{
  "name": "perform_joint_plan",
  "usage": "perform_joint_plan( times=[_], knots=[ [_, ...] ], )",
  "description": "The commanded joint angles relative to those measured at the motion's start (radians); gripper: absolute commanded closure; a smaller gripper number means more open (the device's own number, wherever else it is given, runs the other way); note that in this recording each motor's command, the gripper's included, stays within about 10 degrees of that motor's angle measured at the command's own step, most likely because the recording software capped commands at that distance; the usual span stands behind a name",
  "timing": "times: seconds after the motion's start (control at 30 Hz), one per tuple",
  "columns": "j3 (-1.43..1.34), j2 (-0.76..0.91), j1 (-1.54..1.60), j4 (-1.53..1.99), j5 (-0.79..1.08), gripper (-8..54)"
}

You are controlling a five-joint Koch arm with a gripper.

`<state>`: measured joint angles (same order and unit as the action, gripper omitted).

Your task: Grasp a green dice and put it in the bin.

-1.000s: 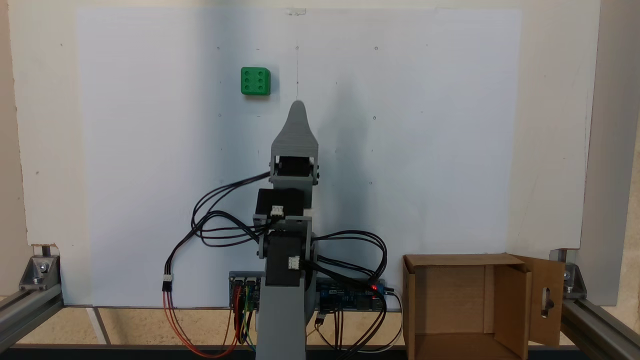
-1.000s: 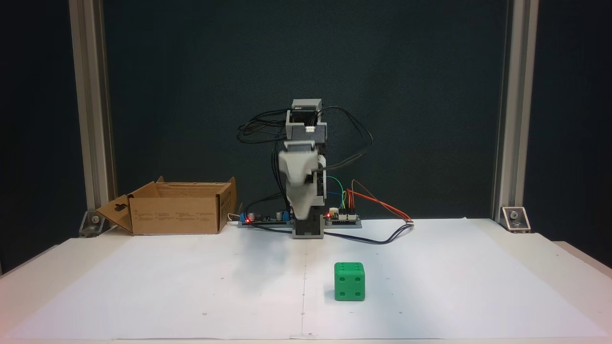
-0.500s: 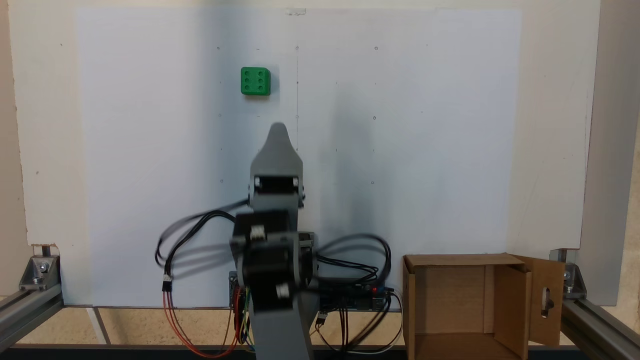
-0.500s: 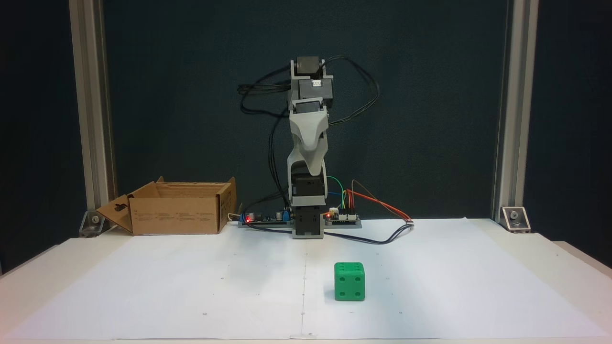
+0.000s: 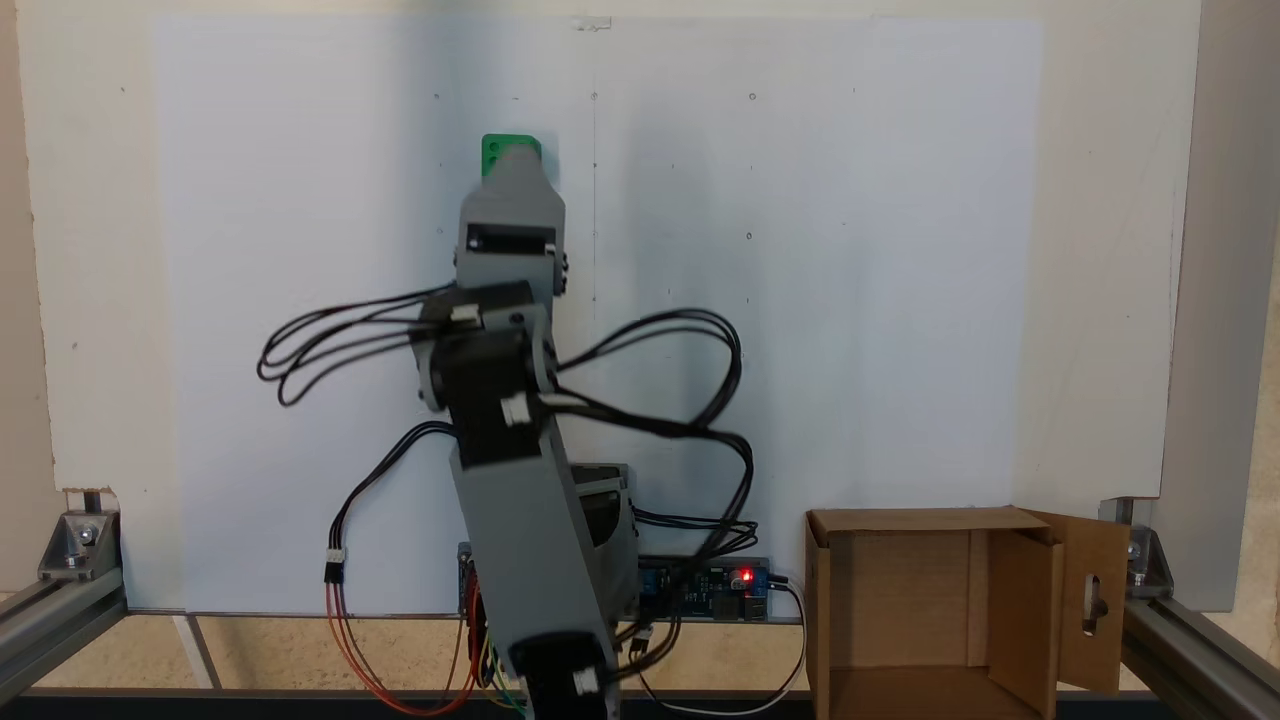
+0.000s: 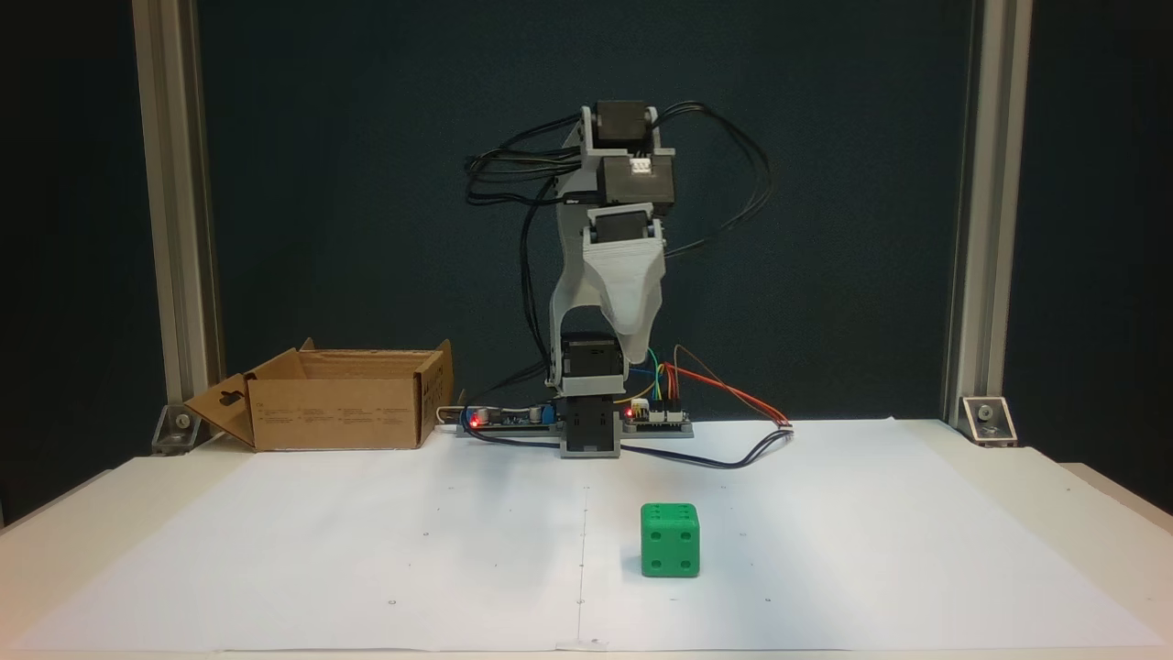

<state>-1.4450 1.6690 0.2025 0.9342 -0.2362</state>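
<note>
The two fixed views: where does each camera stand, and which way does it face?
One fixed view: high above the table, looking down on the arm; the gripper partly covers the green dice.
The other fixed view: low at the table's far edge, facing the arm's front and gripper.
Both fixed views show the dice and the cardboard box.

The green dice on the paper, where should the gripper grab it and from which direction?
Probably from straight above, closing on two opposite side faces of the green dice. It sits flat and square on the white paper, six pips up, with open space all round. The gripper hangs well above it.
</note>
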Motion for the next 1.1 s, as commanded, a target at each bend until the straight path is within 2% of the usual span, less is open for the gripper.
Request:
perform_joint_plan(
  times=[0.0, 0.5, 1.07],
  knots=[
    [0.089, -0.041, 0.021, -0.005, -0.049, 3.2],
    [0.201, -0.267, 0.041, -0.052, -0.094, 1.5],
    [0.196, -0.285, 0.06, -0.044, -0.175, 1.7]
  ],
)
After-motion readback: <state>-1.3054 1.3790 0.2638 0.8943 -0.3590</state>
